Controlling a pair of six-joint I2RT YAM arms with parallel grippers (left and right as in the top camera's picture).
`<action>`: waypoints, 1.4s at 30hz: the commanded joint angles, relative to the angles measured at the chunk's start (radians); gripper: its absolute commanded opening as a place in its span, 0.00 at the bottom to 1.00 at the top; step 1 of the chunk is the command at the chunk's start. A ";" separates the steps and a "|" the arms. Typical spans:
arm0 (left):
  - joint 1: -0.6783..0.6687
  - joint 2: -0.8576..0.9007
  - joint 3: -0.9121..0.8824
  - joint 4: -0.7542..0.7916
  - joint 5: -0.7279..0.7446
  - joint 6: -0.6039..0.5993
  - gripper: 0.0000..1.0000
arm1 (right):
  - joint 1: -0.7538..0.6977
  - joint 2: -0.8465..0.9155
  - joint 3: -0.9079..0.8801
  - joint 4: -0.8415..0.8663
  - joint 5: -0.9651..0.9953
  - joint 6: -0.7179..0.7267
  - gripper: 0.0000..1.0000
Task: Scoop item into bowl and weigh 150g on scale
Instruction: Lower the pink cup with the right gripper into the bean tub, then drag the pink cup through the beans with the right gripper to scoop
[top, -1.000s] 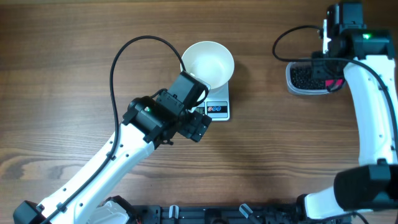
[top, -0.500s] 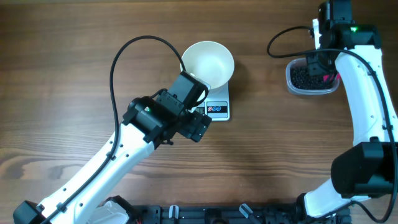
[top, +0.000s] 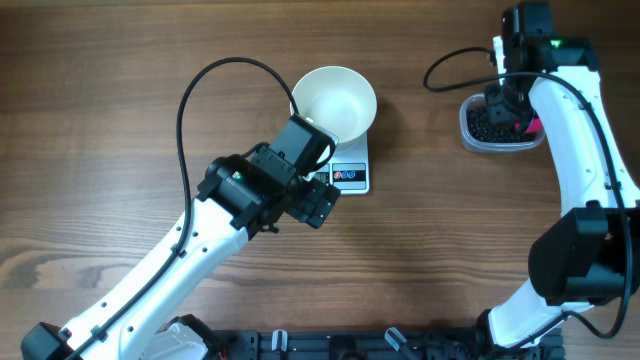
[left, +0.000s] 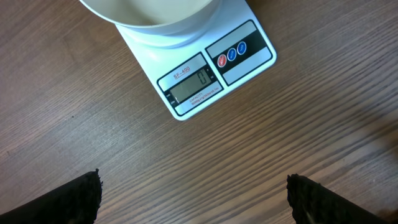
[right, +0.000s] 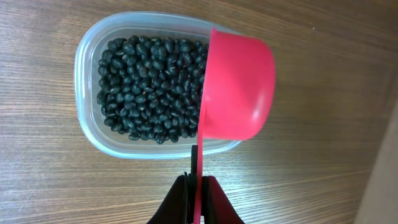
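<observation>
Pink scoop (right: 239, 87), pinched by the right gripper (right: 198, 186), hangs at three o'clock over the tub (right: 84, 93) of beans (right: 149, 87); left gripper (left: 193, 196) hovers spread-fingered at the scale's (left: 186, 87) seven o'clock.

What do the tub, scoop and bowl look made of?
The tub looks like clear plastic: the beans show through its wall. The scoop looks like moulded pink plastic, smooth with a soft sheen. The bowl is plain smooth white; ceramic or plastic, the look leaves it open.
</observation>
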 joint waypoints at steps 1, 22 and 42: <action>0.005 0.001 -0.010 0.000 -0.006 0.018 1.00 | -0.002 0.037 -0.038 0.014 -0.074 -0.007 0.04; 0.005 0.001 -0.010 0.000 -0.006 0.018 1.00 | 0.018 -0.042 -0.035 -0.060 -0.312 -0.058 0.04; 0.005 0.001 -0.010 0.000 -0.006 0.018 1.00 | -0.023 0.066 -0.038 -0.092 -0.423 -0.080 0.04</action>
